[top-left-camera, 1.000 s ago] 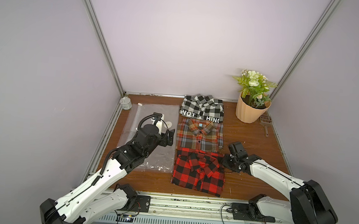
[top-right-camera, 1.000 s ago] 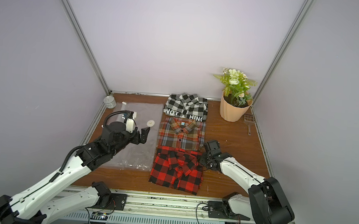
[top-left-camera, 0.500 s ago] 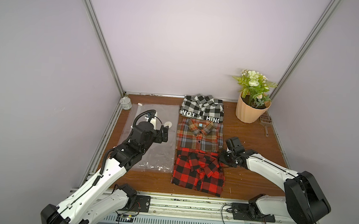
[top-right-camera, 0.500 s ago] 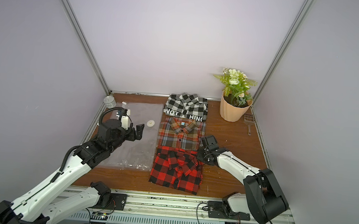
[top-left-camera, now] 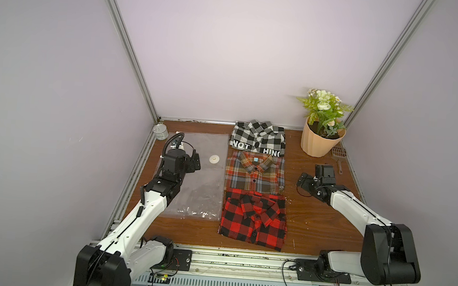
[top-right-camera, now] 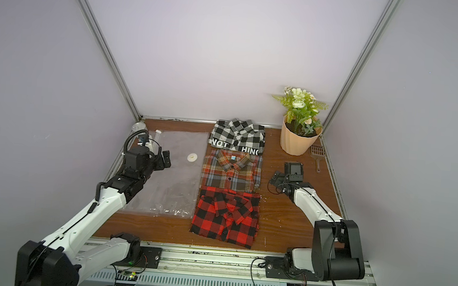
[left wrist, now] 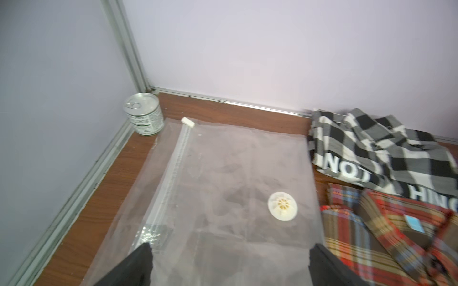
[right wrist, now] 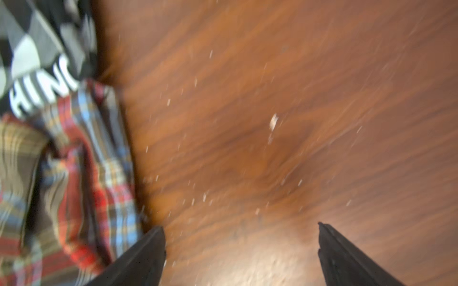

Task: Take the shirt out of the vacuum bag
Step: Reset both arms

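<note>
Shows clear vacuum bag (top-right-camera: 171, 184) flat on worktop (top-right-camera: 286, 218); beside it, in a column, black-white shirt (top-right-camera: 236, 136), brown plaid shirt (top-right-camera: 231, 173), red-black shirt (top-right-camera: 224, 217); left gripper (top-right-camera: 166, 159) above the bag, right gripper (top-right-camera: 275, 179) above bare wood.

Shirts (top-left-camera: 254, 176) right of vacuum bag (top-left-camera: 199, 191)
</note>
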Robot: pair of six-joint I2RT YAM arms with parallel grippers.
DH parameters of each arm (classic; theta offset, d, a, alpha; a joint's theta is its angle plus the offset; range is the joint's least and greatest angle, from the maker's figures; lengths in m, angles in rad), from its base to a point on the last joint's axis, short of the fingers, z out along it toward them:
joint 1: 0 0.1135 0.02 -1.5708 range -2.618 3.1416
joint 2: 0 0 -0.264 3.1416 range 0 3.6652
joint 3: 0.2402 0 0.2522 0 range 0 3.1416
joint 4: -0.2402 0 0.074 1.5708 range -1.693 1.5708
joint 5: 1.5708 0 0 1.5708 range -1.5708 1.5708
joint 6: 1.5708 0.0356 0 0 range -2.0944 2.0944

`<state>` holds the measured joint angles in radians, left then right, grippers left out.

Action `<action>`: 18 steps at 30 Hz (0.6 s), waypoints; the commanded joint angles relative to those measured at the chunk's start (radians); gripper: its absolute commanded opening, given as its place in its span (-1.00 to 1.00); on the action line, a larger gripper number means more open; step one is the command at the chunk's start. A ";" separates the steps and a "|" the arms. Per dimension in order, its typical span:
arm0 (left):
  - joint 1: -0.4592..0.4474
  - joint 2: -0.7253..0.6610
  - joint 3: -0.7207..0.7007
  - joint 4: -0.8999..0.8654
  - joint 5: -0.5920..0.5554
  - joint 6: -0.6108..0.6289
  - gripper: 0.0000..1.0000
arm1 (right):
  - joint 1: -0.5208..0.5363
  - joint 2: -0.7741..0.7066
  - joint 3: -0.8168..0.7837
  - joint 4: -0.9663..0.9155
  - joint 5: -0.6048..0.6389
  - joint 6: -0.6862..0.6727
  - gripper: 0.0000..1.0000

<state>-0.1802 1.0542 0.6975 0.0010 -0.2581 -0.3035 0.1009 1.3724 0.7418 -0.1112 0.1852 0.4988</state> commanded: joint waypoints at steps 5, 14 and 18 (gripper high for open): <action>0.039 0.055 -0.289 0.729 -0.211 0.252 1.00 | -0.060 0.054 -0.023 0.397 0.203 -0.165 0.98; 0.087 0.229 -0.500 1.140 -0.165 0.277 0.99 | -0.058 0.050 -0.284 1.022 0.148 -0.353 0.98; 0.087 0.338 -0.518 1.225 -0.061 0.290 1.00 | -0.050 0.049 -0.309 1.106 0.096 -0.415 0.98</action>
<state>-0.1040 1.3518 0.1860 1.0504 -0.3862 -0.0444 0.0444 1.4307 0.4328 0.7975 0.3229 0.1669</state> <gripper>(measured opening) 0.997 0.990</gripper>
